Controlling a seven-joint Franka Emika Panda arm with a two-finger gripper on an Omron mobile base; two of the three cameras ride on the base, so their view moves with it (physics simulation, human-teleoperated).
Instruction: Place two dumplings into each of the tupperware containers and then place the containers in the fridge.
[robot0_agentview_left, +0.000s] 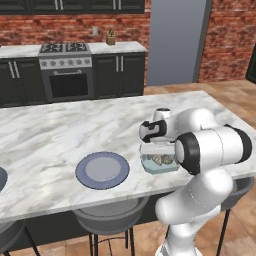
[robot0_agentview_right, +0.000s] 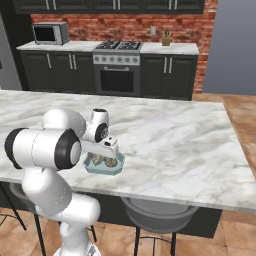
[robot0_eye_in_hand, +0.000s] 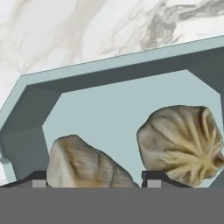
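Two dumplings (robot0_eye_in_hand: 181, 142) are seen lying inside the pale teal tupperware container (robot0_eye_in_hand: 113, 74), which is set on the marble island counter (robot0_agentview_left: 50, 135) near its front edge. The gripper (robot0_eye_in_hand: 94, 180) is held just above them, fingers (robot0_eye_in_hand: 151, 178) spread, one dumpling (robot0_eye_in_hand: 83, 164) between the tips. A round plate (robot0_agentview_left: 102, 170) is parked alongside.

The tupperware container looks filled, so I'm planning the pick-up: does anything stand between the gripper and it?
Nothing visible does. The gripper hangs right over the tupperware container, jaws apart, with one of the two dumplings lying between its tips and the other dumpling beside them.
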